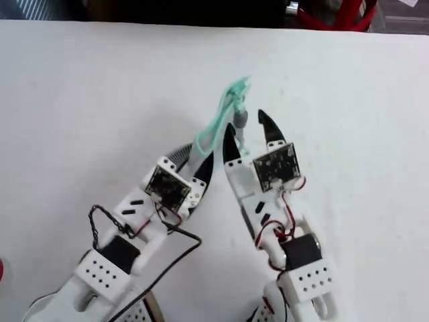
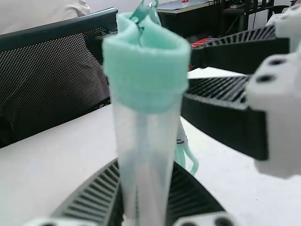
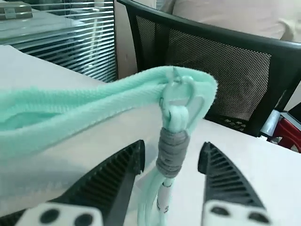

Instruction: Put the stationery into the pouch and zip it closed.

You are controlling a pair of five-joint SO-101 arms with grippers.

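Note:
The pouch (image 1: 213, 127) is clear with a mint-green zipper band and is held up off the white table (image 1: 87, 100). My left gripper (image 1: 203, 169) is shut on its lower part. In the left wrist view the pouch (image 2: 143, 94) stands upright, pinched at its base by a black finger (image 2: 188, 197). A mint zipper pull with a grey wrap (image 3: 171, 150) hangs from the band's end (image 3: 188, 89). My right gripper (image 3: 173, 145) stands open around that pull, one finger on each side without touching it. In the high view the right gripper (image 1: 245, 119) sits just right of the left one.
A black mesh chair (image 3: 225, 61) stands behind the table's far edge, and something red (image 1: 335, 17) lies beyond it. A black cable (image 1: 167, 258) loops over the left arm. Bare tabletop spreads out left, right and beyond the arms.

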